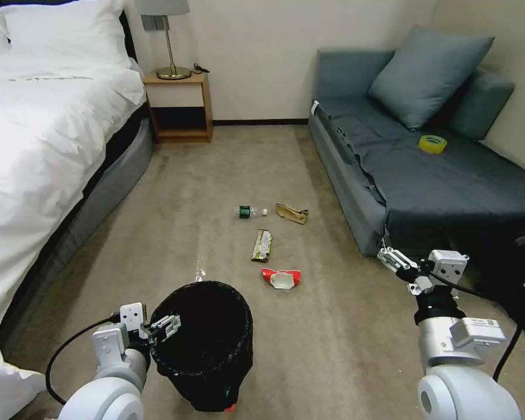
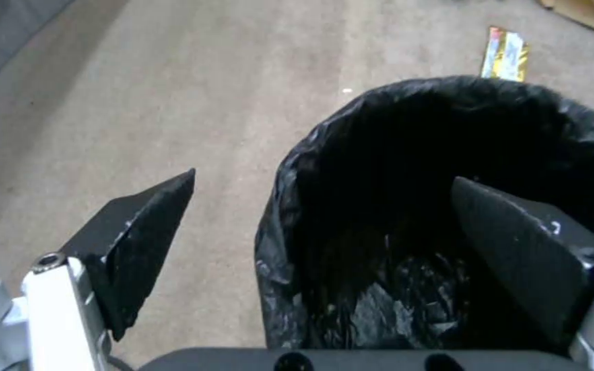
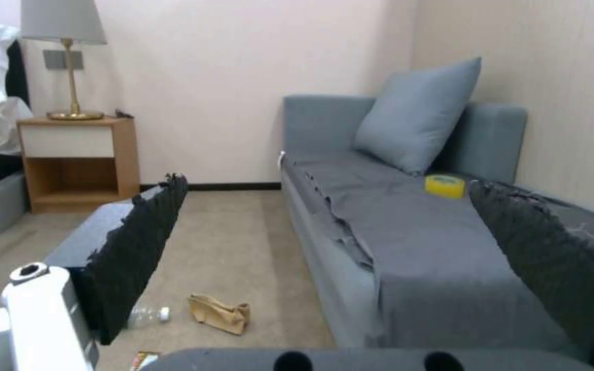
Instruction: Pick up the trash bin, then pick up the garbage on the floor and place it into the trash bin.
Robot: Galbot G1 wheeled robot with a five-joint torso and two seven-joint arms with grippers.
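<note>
Carpet beyond the trash bin [image 1: 207,344] carries all four garbage pieces [image 1: 262,245], none binned, while the left gripper [image 2: 321,226] straddles its rim, spread, and the right gripper [image 1: 394,259] hovers open.

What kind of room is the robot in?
Probably a hotel bedroom: a bed with white sheets, a nightstand holding a lamp, and a grey sofa along the wall.
</note>
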